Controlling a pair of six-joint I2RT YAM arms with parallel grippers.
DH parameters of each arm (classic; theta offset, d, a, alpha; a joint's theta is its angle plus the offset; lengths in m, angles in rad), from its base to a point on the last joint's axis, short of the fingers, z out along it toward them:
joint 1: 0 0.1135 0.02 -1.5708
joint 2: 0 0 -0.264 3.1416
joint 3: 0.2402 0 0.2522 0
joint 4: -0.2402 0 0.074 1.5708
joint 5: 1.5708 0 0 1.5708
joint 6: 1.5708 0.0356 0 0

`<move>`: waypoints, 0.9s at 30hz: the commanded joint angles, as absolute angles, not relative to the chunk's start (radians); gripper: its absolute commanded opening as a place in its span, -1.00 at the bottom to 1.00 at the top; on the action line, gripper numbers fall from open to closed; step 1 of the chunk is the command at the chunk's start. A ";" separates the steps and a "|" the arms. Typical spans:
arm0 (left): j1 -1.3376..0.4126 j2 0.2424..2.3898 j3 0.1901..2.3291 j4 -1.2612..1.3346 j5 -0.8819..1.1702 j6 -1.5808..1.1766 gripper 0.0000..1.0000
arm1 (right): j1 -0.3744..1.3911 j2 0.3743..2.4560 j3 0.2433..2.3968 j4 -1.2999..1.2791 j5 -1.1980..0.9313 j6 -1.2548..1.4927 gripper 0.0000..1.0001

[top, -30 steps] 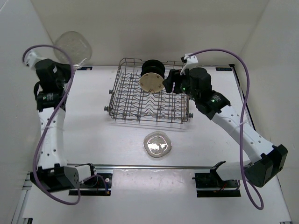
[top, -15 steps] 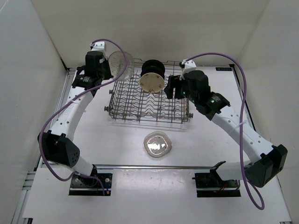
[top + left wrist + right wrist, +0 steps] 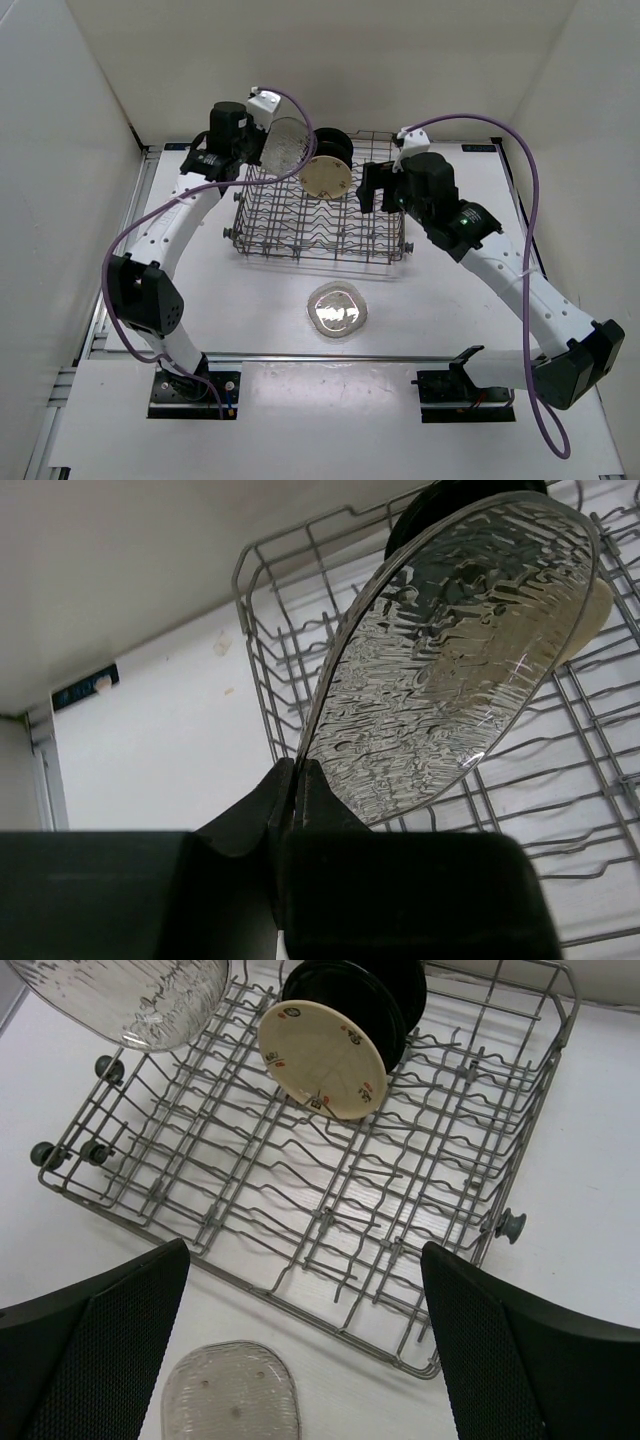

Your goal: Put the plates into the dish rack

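White table (image 3: 200, 290), wire dish rack (image 3: 318, 258), left fingers (image 3: 245, 825) pinching rippled clear plate (image 3: 450, 650), right fingers (image 3: 100, 1340) spread wide

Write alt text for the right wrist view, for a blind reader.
A wire rack holds a cream plate and black plates. One clear plate hangs above its left corner; another lies on the table. The claw is open.

table (image 3: 200, 300) carries the dish rack (image 3: 318, 258); a clear plate (image 3: 338, 310) lies flat
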State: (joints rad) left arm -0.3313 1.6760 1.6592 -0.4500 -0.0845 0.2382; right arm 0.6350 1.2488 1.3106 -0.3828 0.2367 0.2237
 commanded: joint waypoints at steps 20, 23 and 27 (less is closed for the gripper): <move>-0.422 1.700 1.554 -0.373 0.244 0.871 -0.80 | 0.437 1.144 1.301 -0.505 0.433 0.402 0.99; -0.448 1.738 1.565 -0.361 0.177 0.896 -0.80 | 0.399 1.121 1.292 -0.505 0.433 0.416 0.99; -0.474 1.784 1.577 -0.334 0.126 0.908 -0.80 | 0.385 1.121 1.292 -0.505 0.443 0.396 0.99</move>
State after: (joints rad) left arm -0.4633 1.7721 1.5505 -0.3676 0.1753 0.8715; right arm 0.3866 1.1309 1.2953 -0.5133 0.4187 0.3851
